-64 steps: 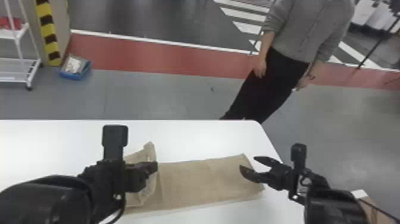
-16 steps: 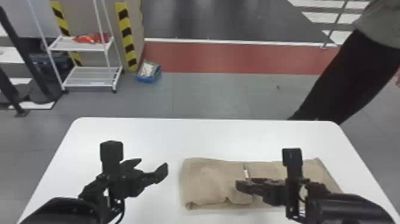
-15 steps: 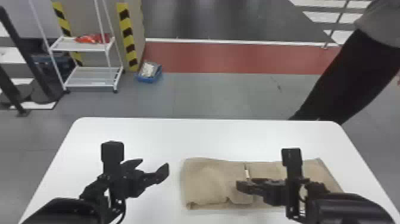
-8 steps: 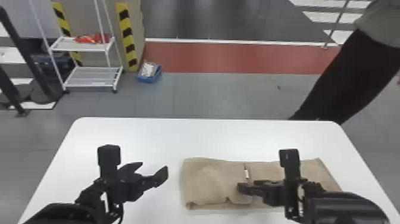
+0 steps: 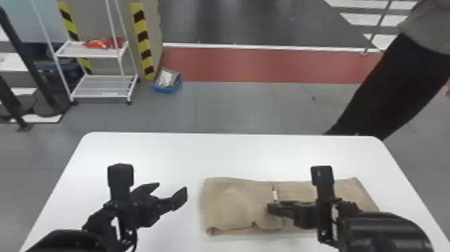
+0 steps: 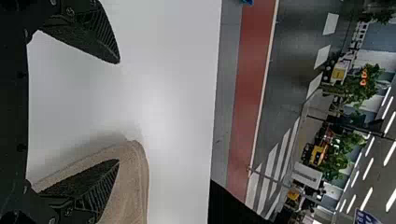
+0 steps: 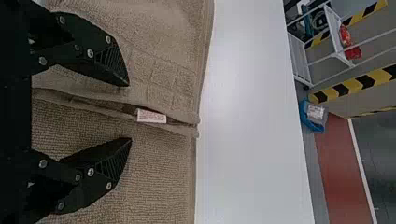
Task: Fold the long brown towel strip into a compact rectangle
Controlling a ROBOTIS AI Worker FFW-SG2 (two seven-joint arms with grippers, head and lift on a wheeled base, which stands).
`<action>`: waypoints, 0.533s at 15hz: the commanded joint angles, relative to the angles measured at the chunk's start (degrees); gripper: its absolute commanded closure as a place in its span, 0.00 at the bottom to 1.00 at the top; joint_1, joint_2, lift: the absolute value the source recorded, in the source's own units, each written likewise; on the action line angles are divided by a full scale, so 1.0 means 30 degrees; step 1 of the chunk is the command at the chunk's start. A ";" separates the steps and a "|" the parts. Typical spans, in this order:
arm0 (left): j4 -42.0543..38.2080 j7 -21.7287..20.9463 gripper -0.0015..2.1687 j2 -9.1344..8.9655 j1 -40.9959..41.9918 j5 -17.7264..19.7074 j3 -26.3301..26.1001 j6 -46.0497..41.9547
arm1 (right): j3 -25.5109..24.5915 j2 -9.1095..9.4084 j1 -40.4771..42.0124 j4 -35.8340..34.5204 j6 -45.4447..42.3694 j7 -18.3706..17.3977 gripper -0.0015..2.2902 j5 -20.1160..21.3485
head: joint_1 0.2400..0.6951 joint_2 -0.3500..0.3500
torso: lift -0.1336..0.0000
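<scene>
Now the black left hand (image 5: 172, 186), spread open, has left the long brown towel strip (image 5: 234, 202) part-folded on the white table (image 5: 167, 152); the black right hand (image 7: 128, 112) gapes mid-strip, another fold seemingly due.

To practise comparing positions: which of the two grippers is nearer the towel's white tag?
The right gripper, its jaws over the brown towel near the tag; the left gripper is off the towel's left end.
</scene>
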 commanded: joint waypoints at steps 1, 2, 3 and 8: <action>0.0002 0.0000 0.07 0.0000 -0.0029 -0.0020 0.0008 0.0000 | -0.0011 -0.0008 -0.0007 -0.0020 0.0013 0.0115 0.29 -0.0181 | 1.00 0.43 | 1.00; 0.0002 0.0000 0.07 0.0000 -0.0029 0.0009 -0.0022 0.0000 | -0.0069 -0.0008 -0.0007 -0.0020 0.0071 0.0203 0.29 -0.0211 | 1.00 0.43 | 1.00; 0.0002 0.0000 0.07 0.0000 -0.0029 -0.0020 -0.0022 0.0000 | -0.0069 -0.0008 -0.0007 -0.0049 0.0071 0.0233 0.29 -0.0240 | 1.00 0.43 | 1.00; 0.0002 -0.0029 0.07 0.0000 -0.0087 0.0009 -0.0022 0.0000 | 0.0019 0.0138 -0.0036 -0.0518 0.0774 0.0086 0.29 -0.0269 | 1.00 0.43 | 1.00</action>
